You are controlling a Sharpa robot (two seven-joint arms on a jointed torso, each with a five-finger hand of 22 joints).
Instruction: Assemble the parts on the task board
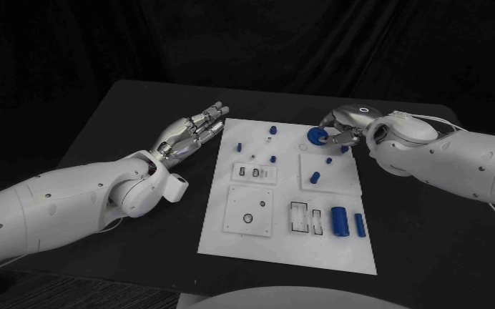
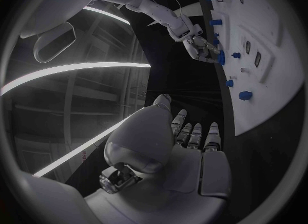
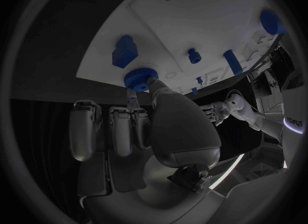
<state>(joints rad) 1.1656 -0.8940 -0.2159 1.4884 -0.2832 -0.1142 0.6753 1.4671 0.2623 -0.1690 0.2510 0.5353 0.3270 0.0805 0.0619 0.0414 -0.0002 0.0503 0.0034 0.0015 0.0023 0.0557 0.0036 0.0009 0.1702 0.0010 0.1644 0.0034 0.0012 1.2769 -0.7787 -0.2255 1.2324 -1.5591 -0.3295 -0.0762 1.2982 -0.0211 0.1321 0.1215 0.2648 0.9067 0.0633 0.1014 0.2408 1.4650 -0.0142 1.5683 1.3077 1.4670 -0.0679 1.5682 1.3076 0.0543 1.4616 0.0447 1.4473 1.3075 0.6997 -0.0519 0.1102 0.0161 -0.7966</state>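
The white task board (image 1: 239, 232) lies in the middle of the black table. My right hand (image 1: 348, 126) is over the board's far right edge and pinches a round blue knurled part (image 1: 317, 135) between thumb and finger; the right wrist view shows this part (image 3: 141, 76) held just at the board's edge (image 3: 96, 70), beside a blue block (image 3: 124, 51). My left hand (image 1: 192, 136) hovers left of the board, fingers stretched out and apart, holding nothing. In the left wrist view the left hand (image 2: 186, 136) lies beside the board (image 2: 269, 95), with the right hand (image 2: 200, 47) beyond.
Small blue pegs (image 1: 272, 130) (image 1: 240, 146) stand on the board's far half. A short blue piece (image 1: 315, 177) sits on a raised plate. Two blue cylinders (image 1: 340, 221) (image 1: 360, 224) lie near the front right corner, next to rectangular slots (image 1: 299, 216).
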